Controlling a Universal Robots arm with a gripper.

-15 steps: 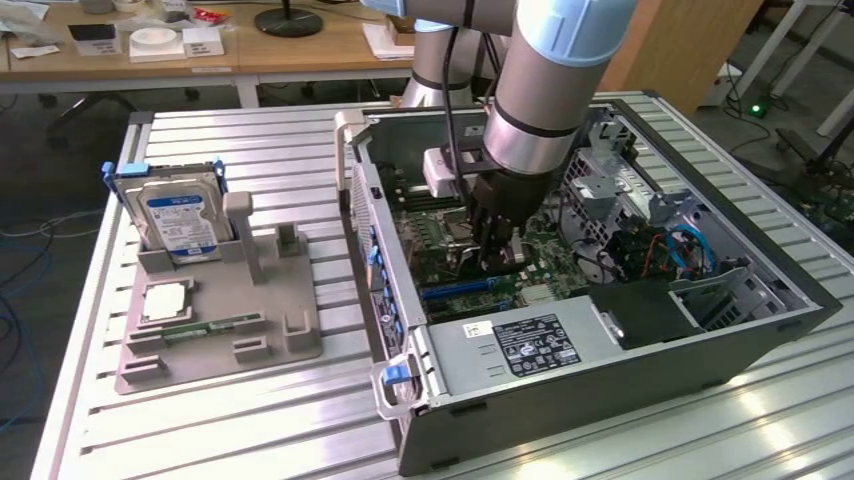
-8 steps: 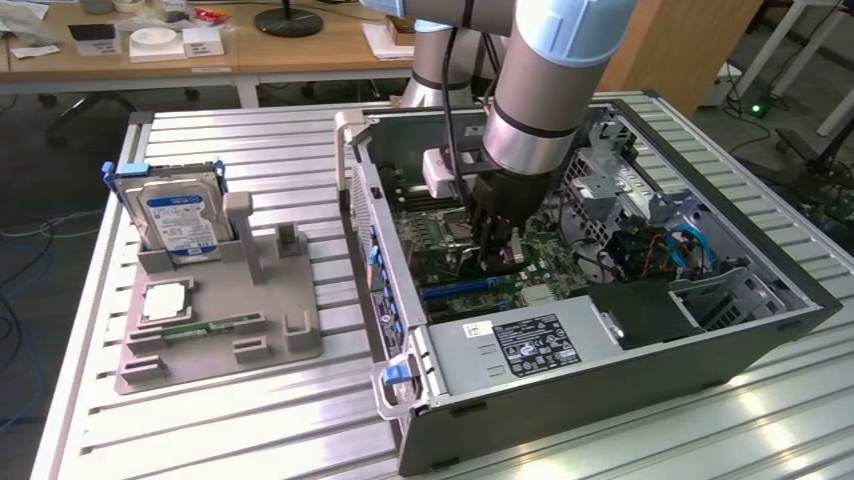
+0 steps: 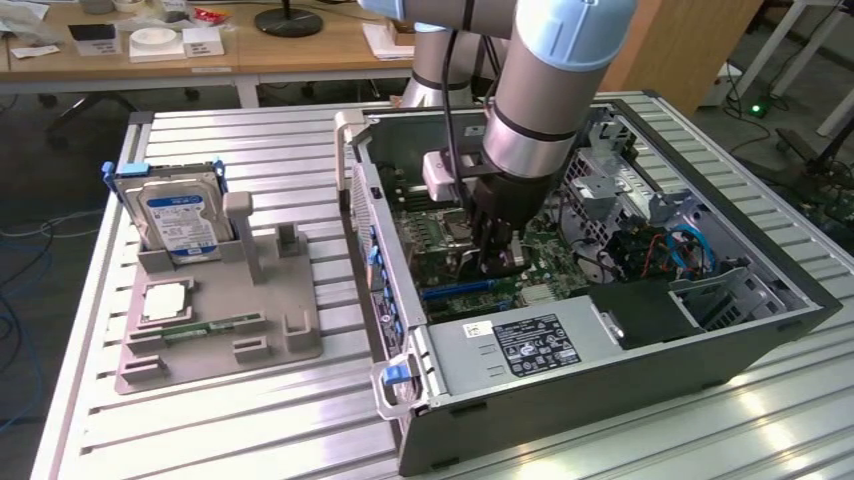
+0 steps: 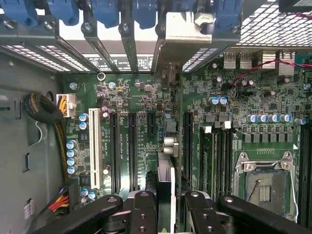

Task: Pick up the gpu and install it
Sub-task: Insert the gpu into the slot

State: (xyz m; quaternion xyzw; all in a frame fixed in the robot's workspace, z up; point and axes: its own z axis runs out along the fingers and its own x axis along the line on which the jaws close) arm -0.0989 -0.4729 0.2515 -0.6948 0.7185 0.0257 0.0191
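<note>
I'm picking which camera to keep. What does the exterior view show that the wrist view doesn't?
Exterior view: the hard drive standing in the grey fixture beside the computer case. Wrist view: the gpu edge-on, clamped in the gripper, with its metal bracket at the case's rear slots. Both: the green motherboard and the gripper inside the case.

surface (image 3: pixel 240 420): ribbed silvery metal, satin sheen.
computer case (image 3: pixel 601 395): dark matt sheet metal.
holder (image 3: pixel 267 300): smooth grey matt plastic.
hard drive (image 3: pixel 180 225): silvery metal, glossy blue-white label.
motherboard (image 4: pixel 136 97): green glossy laminate.
gpu (image 4: pixel 165 170): dark board edge, possibly matt.
gripper (image 4: pixel 165 202): black matt finish, metal screws.
</note>
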